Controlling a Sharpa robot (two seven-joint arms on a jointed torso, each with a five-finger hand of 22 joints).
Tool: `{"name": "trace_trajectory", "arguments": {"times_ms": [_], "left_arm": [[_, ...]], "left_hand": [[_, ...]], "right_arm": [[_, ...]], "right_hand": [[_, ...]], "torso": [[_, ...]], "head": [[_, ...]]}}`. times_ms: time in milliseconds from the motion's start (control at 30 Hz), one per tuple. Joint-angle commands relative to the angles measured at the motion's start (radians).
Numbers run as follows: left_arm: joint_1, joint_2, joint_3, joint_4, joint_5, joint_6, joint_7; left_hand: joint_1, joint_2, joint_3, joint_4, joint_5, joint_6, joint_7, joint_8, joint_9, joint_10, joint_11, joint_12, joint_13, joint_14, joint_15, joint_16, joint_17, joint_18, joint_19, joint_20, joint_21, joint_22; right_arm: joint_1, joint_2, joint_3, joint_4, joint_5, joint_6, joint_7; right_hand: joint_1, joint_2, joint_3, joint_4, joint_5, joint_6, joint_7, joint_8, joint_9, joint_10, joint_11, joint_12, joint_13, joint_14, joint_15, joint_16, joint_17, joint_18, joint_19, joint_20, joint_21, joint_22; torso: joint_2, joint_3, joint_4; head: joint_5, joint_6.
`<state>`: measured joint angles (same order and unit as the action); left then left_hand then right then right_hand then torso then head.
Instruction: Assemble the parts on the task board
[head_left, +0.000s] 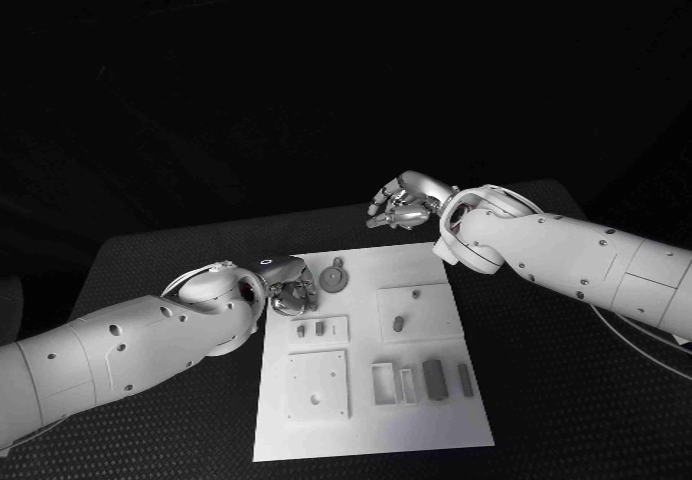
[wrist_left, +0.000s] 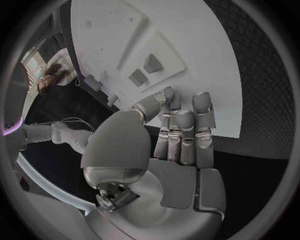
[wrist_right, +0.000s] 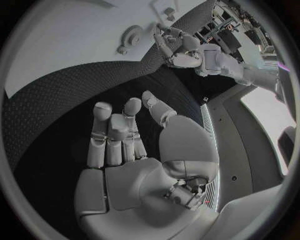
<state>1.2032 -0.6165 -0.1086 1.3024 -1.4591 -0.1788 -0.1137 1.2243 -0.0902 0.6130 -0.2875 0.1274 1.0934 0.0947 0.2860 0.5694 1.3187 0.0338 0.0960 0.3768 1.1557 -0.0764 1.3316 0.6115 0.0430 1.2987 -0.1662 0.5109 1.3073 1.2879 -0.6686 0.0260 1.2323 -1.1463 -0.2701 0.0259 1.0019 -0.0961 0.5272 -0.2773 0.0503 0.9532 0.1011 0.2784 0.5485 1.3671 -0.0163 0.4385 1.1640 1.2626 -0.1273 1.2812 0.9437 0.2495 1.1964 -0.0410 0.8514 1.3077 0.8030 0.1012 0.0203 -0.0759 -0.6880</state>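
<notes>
Hovering over the task board's (head_left: 433, 420) far-left corner, the left hand (head_left: 293, 290) is keeping its empty fingers (wrist_left: 181, 135) straight and together; the round gear-like part (head_left: 335, 277) is lying just beside it, while the open-fingered right hand (head_left: 404, 200) is hanging beyond the board's far edge.

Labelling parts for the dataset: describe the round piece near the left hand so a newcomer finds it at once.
Start at the white rectangular task board in the middle of the black table. Go to its far edge, just beside the silver left hand. The round grey gear-like part lies there, the larger of two circular pieces; the other parts are rectangular blocks and plates.
</notes>
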Motion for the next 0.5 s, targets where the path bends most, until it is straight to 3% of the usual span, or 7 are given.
{"name": "trace_trajectory", "arguments": {"times_ms": [33, 300, 433, 500], "left_arm": [[-0.003, 0.004, -0.002, 0.002, -0.002, 0.034, -0.002], [-0.003, 0.001, -0.002, 0.001, 0.020, 0.016, 0.002], [-0.003, 0.000, -0.002, -0.001, 0.027, 0.005, 0.001], [-0.003, -0.001, -0.002, -0.002, 0.027, 0.007, -0.003]], "left_hand": [[0.001, 0.004, 0.006, 0.001, 0.003, 0.001, 0.001, -0.001, -0.002, 0.002, 0.001, -0.005, 0.001, -0.002, 0.000, 0.006, -0.001, 0.064, 0.000, -0.004, -0.001, 0.020], [-0.003, -0.005, 0.001, 0.001, -0.004, -0.011, 0.007, -0.008, -0.005, -0.008, 0.004, -0.013, 0.001, -0.006, 0.003, 0.006, -0.002, 0.062, -0.004, -0.004, -0.003, 0.020], [0.005, -0.023, 0.000, 0.001, -0.005, -0.095, 0.043, -0.053, -0.025, -0.023, 0.012, -0.023, 0.003, -0.013, 0.010, 0.006, -0.003, 0.061, -0.010, 0.000, -0.008, 0.019], [0.008, -0.025, 0.000, 0.002, -0.004, -0.106, 0.049, -0.058, -0.027, -0.029, 0.015, -0.026, 0.004, -0.017, 0.013, 0.006, -0.004, 0.061, -0.011, 0.002, -0.010, 0.019]], "right_arm": [[0.000, -0.001, 0.001, 0.002, 0.000, 0.010, 0.007], [0.000, -0.003, 0.001, 0.003, 0.000, 0.010, 0.007], [0.000, -0.003, 0.001, 0.003, 0.000, 0.009, 0.008], [0.000, -0.003, 0.001, 0.003, 0.000, 0.010, 0.007]], "right_hand": [[0.003, 0.005, -0.003, -0.006, -0.001, -0.005, 0.001, -0.007, 0.001, -0.003, 0.004, -0.005, 0.001, 0.001, 0.006, -0.003, 0.002, 0.012, 0.000, -0.004, -0.006, 0.017], [0.003, 0.004, -0.003, -0.005, -0.001, -0.005, 0.001, -0.007, 0.001, -0.003, 0.004, -0.005, 0.001, 0.001, 0.006, -0.003, 0.002, 0.012, 0.000, -0.004, -0.006, 0.017], [0.002, 0.004, -0.003, -0.005, -0.002, -0.005, 0.001, -0.007, 0.001, -0.003, 0.004, -0.005, 0.001, 0.001, 0.006, -0.003, 0.002, 0.012, 0.000, -0.004, -0.006, 0.017], [0.002, 0.004, -0.003, -0.005, -0.002, -0.005, 0.001, -0.007, 0.001, -0.003, 0.004, -0.006, 0.001, 0.001, 0.006, -0.004, 0.002, 0.012, 0.000, -0.004, -0.006, 0.017]], "torso": [[0.000, -0.0007, -0.0002], [0.000, -0.0009, 0.0004], [0.000, -0.0006, 0.0004], [0.000, -0.0005, 0.0003]], "head": [[0.000, 0.000], [-0.001, 0.001], [-0.001, 0.002], [-0.001, 0.002]]}}
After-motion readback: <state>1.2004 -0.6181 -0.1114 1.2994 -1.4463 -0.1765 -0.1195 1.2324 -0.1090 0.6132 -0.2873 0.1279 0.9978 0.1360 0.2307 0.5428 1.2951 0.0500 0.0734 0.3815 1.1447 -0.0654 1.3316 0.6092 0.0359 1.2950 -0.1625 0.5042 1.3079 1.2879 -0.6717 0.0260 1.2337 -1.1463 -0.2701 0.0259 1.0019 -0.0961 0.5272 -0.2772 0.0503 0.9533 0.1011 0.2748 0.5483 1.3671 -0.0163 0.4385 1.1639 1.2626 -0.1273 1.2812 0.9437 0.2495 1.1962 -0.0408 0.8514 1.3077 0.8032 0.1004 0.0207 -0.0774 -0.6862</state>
